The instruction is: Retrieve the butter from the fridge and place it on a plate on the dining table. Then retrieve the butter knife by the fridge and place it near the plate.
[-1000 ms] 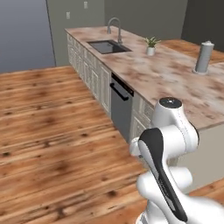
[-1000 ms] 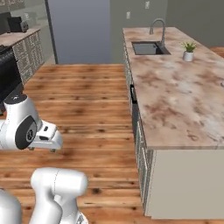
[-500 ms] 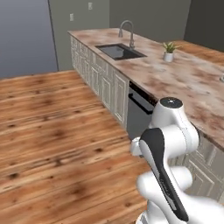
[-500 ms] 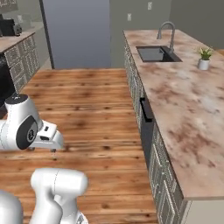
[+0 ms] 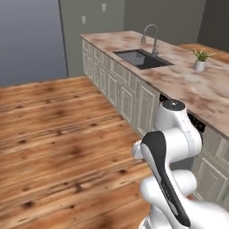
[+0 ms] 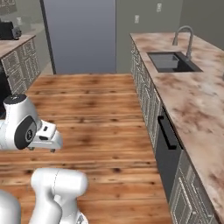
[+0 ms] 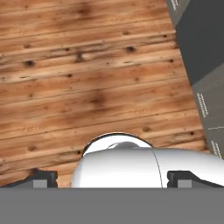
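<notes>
My gripper [image 7: 114,179] hangs low over the wooden floor [image 7: 87,87], pointing down. Its two dark fingertips [image 7: 41,178] stand wide apart at the bottom of the hand view, open, with nothing held between them. In the right base view the gripper [image 6: 42,149] sits at the end of the folded white arm, low on the left. The butter, the plate, the dining table and the butter knife are out of view. A tall flat grey-blue slab [image 6: 78,35] stands at the far end of the floor. No doors or handles show on it, so I cannot tell if it is the fridge.
A marbled counter [image 6: 192,109] on cream cabinets runs along the right, with a sink [image 6: 173,62], a tap [image 5: 154,36], a small potted plant [image 5: 200,59] and a dark dishwasher front [image 6: 165,144]. Another counter with a dark appliance [image 6: 8,30] stands far left. Open wooden floor [image 5: 58,134] lies between them.
The whole picture has shifted: the base has moved, the sink now stands nearer and the near end of the counter has slid out of view. The arm keeps its folded pose, gripper still open.
</notes>
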Robot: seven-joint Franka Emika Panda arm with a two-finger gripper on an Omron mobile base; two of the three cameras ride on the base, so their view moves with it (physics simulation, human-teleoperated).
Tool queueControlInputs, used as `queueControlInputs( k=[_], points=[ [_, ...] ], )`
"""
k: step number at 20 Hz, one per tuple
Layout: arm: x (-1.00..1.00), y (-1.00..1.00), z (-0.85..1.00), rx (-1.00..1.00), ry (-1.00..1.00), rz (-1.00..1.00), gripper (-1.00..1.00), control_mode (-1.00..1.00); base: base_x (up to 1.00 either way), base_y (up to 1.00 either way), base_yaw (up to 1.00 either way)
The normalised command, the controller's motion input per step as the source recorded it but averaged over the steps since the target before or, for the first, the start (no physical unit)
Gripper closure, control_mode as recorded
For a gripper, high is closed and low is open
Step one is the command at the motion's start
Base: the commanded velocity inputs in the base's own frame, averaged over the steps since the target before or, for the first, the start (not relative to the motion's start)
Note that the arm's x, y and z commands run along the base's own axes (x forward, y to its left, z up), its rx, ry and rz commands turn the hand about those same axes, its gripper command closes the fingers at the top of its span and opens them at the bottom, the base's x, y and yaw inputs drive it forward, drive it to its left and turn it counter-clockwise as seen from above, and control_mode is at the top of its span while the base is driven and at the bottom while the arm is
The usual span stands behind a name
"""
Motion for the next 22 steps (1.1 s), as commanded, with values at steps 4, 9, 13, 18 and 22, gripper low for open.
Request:
queueControlInputs(
  k=[4,9,13,18,22],
  points=[
    [0.00,0.00,0.00,0.00,0.00,0.00,-1.00,1.00,1.00,0.09,0.08],
    [0.00,0.00,0.00,0.00,0.00,0.00,-1.00,1.00,1.00,0.01,0.07],
    [0.00,0.00,0.00,0.00,0.00,0.00,-1.00,1.00,1.00,0.15,0.13],
    [0.00,0.00,0.00,0.00,0.00,0.00,-1.00,1.00,1.00,0.42,0.41],
    [0.00,0.00,0.00,0.00,0.00,0.00,-1.00,1.00,0.60,0.32,0.52]
  ],
)
